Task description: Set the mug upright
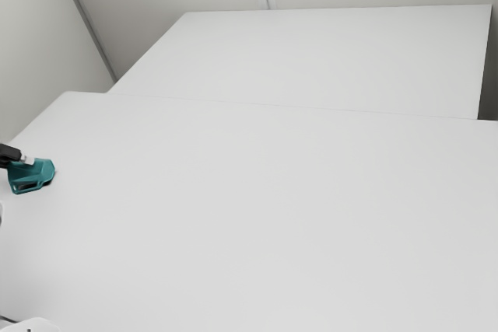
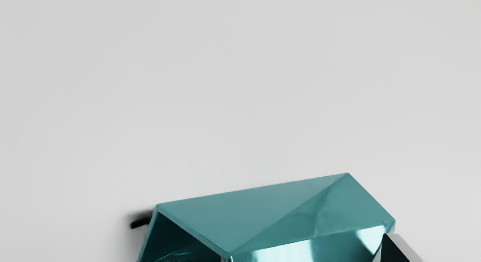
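Mug [image 2: 285, 217] on its side, closed end by your hand [image 1: 27, 160], mouth away; open or clamped, can't tell.

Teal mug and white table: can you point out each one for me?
Teal mug [image 2: 233, 213]: wrist view, on a flat facet of its outer wall.
White table [image 1: 272, 207]: exterior view, on a bare part of its top.
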Robot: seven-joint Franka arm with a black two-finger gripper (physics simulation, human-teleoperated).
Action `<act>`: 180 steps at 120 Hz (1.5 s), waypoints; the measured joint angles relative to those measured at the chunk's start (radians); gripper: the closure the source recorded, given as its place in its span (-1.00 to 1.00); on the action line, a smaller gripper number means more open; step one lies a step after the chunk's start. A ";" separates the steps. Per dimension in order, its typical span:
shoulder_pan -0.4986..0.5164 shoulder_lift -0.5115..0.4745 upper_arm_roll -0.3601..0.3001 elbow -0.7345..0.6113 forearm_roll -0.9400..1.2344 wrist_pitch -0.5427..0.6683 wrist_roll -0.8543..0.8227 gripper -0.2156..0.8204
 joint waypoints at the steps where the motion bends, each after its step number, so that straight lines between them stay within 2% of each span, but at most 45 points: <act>1: 0.000 0.000 0.000 0.000 0.000 0.000 0.000 -0.09; 18: 0.003 -0.011 -0.011 -0.003 0.000 -0.003 -0.002 0.07; 40: 0.011 -0.054 -0.028 -0.052 0.008 -0.003 -0.004 0.17; 75: 0.013 -0.078 -0.032 -0.075 0.024 0.002 -0.008 0.68; 92: 0.009 -0.129 -0.057 -0.110 0.056 0.005 -0.009 0.83; 105: -0.005 -0.173 -0.078 -0.156 0.108 0.008 -0.012 0.87; 132: -0.117 -0.334 -0.107 -0.326 0.299 0.049 -0.018 0.92; 180: -0.410 -0.720 -0.102 -0.683 0.643 0.160 -0.088 0.93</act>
